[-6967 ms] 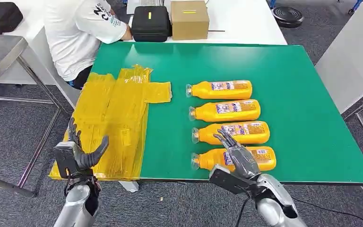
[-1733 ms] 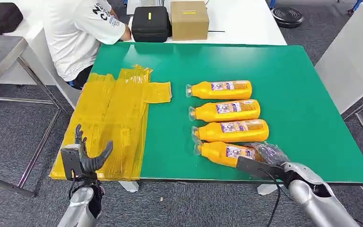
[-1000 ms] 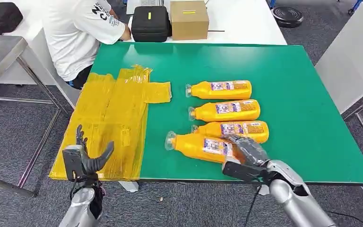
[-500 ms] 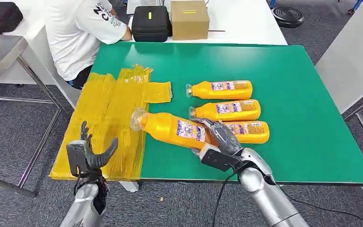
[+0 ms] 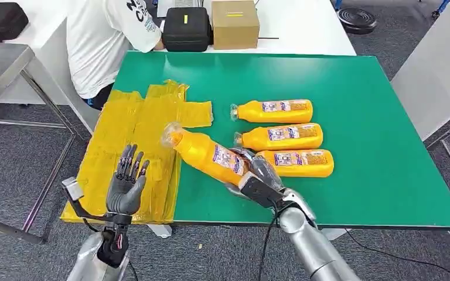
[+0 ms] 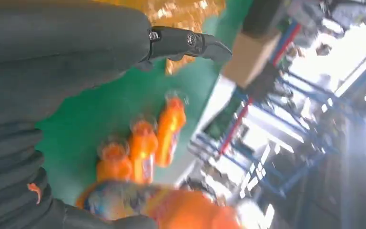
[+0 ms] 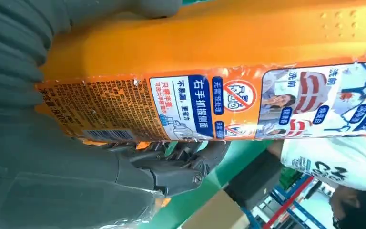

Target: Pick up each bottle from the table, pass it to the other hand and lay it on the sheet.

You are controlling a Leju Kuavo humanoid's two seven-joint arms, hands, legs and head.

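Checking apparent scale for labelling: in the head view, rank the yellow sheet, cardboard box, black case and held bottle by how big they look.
1. yellow sheet
2. held bottle, though raised nearer the camera
3-4. cardboard box and black case look alike

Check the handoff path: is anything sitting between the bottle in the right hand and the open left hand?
Nothing visible does. The right hand holds the orange bottle lifted, cap toward the yellow sheet; the left hand waits open above the sheet's near edge.
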